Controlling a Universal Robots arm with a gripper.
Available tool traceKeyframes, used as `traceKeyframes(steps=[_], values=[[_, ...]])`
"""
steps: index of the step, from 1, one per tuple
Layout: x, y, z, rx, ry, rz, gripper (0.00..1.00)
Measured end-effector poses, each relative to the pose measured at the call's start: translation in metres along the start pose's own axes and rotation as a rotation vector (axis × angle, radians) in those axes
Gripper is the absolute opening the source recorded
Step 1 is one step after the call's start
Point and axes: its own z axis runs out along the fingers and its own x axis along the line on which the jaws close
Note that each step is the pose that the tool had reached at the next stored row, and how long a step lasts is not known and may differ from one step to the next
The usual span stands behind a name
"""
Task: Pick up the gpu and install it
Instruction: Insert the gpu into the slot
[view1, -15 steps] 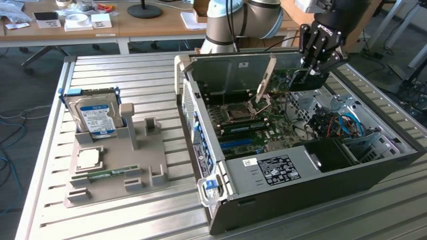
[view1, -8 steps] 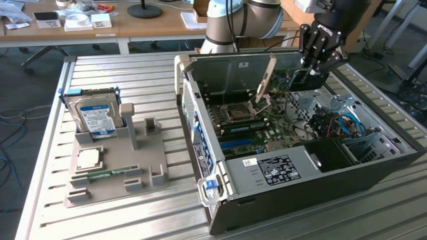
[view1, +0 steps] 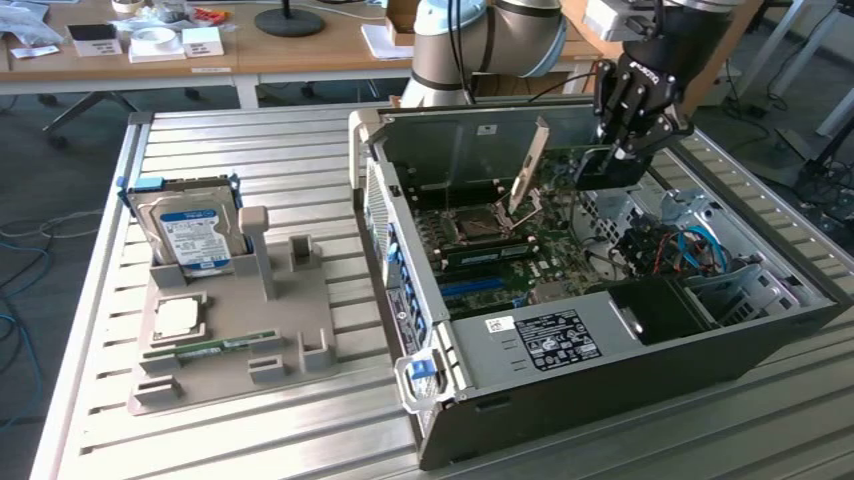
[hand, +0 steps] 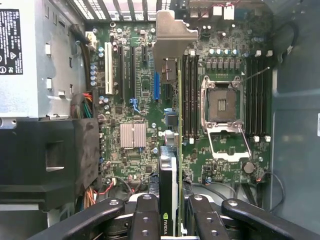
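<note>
The gpu (view1: 607, 172) hangs on edge inside the open computer case (view1: 441, 400), above the motherboard (view1: 514, 265). Its pale metal bracket (view1: 531, 165) points toward the case's back wall. My gripper (view1: 627, 150) is shut on the card's dark end from above. In the wrist view the gpu (hand: 170, 185) is seen edge-on between my fingers (hand: 145, 215), and my gripper (hand: 170, 212) clamps it from both sides. Its bracket (hand: 172, 37) lies over the expansion slots, beside a blue slot (hand: 157, 87). The card is not seated in any slot.
A CPU socket (hand: 220, 105) with its lever raised lies beside the card. The power supply (view1: 561, 335) and cables (view1: 667, 245) fill the case's near end. At the exterior view's left, a grey holder (view1: 314, 300) carries a hard drive (view1: 194, 230) and a memory stick (view1: 214, 348).
</note>
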Motion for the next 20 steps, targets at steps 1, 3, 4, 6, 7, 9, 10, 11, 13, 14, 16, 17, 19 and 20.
traceKeyframes(steps=[1, 3, 4, 6, 7, 9, 10, 11, 13, 14, 16, 17, 19, 20], values=[[0.0000, 0.0000, 0.0000, 0.0000, 0.0002, 0.000, 0.27], [0.0001, 0.0000, 0.0001, -0.0001, 0.0002, 0.000, 0.27], [0.0001, 0.0000, 0.0001, 0.0000, 0.0001, 0.000, 0.27], [0.0000, 0.0000, 0.0002, 0.0000, 0.0000, 0.000, 0.27], [0.0000, 0.0000, 0.0004, 0.0000, -0.0001, 0.000, 0.27], [0.0001, 0.0000, 0.0016, 0.0001, -0.0004, 0.000, 0.27], [0.0001, 0.0000, 0.0025, 0.0001, -0.0002, 0.000, 0.27], [0.0001, 0.0000, 0.0037, 0.0000, -0.0001, 0.000, 0.27], [0.0001, 0.0000, 0.0046, 0.0000, 0.0000, 0.000, 0.27], [0.0001, 0.0000, 0.0045, 0.0000, 0.0002, 0.000, 0.27], [0.0002, 0.0000, 0.0046, 0.0000, 0.0000, 0.000, 0.27], [0.0001, 0.0000, 0.0047, 0.0001, 0.0000, 0.000, 0.27], [0.0002, 0.0000, 0.0048, 0.0000, 0.0000, 0.000, 0.27], [0.0002, 0.0000, 0.0049, 0.0000, -0.0001, 0.000, 0.27]])
